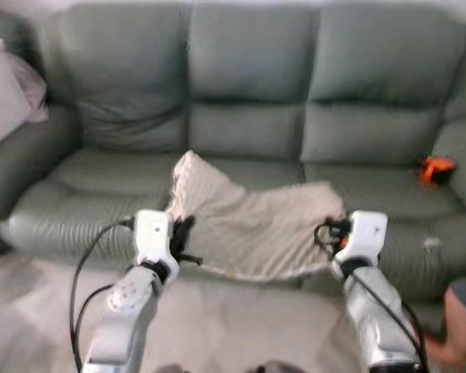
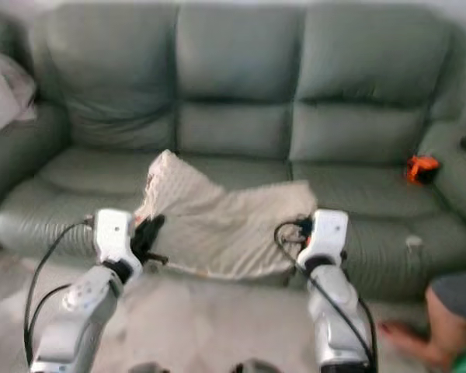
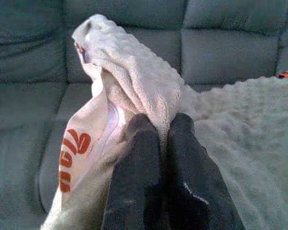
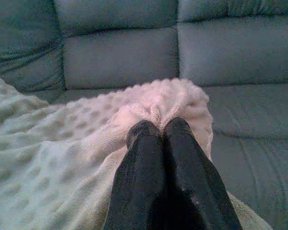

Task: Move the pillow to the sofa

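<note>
The pillow (image 1: pixel 252 225), cream with a dimpled surface, is held up in the air in front of the middle seat of the grey-green sofa (image 1: pixel 248 70). The left gripper (image 3: pixel 159 128) is clamped on the pillow's left corner, fingers pressed together on a fold of fabric. The right gripper (image 4: pixel 158 129) is clamped on its right corner likewise. An orange object (image 1: pixel 436 169) rests on the sofa's right seat, well apart from the pillow.
</note>
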{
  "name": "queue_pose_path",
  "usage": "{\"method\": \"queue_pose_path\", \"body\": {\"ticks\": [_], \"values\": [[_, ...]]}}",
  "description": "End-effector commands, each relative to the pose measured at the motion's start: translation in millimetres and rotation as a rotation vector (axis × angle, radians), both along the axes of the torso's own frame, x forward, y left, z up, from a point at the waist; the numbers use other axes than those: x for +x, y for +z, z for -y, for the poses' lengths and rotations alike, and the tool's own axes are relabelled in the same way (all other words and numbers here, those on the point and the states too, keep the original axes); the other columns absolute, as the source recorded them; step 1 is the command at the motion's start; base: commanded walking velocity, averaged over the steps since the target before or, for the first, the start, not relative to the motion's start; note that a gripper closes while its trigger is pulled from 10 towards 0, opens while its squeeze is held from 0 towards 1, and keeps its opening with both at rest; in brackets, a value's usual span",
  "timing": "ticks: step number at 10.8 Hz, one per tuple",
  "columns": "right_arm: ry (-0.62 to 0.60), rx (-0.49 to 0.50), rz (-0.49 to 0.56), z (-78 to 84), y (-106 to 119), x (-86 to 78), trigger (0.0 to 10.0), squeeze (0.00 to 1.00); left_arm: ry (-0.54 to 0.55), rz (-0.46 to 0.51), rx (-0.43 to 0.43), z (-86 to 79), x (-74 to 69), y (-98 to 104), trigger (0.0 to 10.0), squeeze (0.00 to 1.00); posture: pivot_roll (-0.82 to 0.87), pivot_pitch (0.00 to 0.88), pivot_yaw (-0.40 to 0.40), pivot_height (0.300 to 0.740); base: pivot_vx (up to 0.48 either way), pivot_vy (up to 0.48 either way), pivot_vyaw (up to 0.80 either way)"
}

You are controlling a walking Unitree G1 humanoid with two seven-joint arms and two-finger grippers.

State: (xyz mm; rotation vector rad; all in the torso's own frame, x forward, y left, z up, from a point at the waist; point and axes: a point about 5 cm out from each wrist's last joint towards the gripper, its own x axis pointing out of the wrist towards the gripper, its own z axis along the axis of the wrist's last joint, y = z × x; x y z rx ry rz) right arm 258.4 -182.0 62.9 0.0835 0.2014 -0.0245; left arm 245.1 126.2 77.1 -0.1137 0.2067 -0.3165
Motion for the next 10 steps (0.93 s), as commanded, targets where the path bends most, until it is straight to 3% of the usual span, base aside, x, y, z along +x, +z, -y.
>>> {"method": "queue_pose_path", "body": {"ticks": [1,5,10], "values": [[0.013,0.010,0.031,-5.5,6.9,3.0,10.0,0.00,-0.014,0.039,-0.002,-1.3,2.0,8.3,10.0,0.00,0.01,0.000,-0.004,0.740,0.000,0.000,0.00],[0.010,0.016,0.033,-6.4,6.2,3.1,10.0,0.00,-0.041,0.047,-0.011,-0.2,0.4,10.2,10.0,0.00,0.01,0.000,0.000,0.740,0.182,0.000,0.00],[0.010,0.020,0.038,-7.2,6.5,4.4,10.0,0.00,-0.067,0.056,-0.013,0.1,-2.2,11.7,10.0,0.00,0.02,0.000,-0.003,0.740,0.425,0.000,0.00]]}}
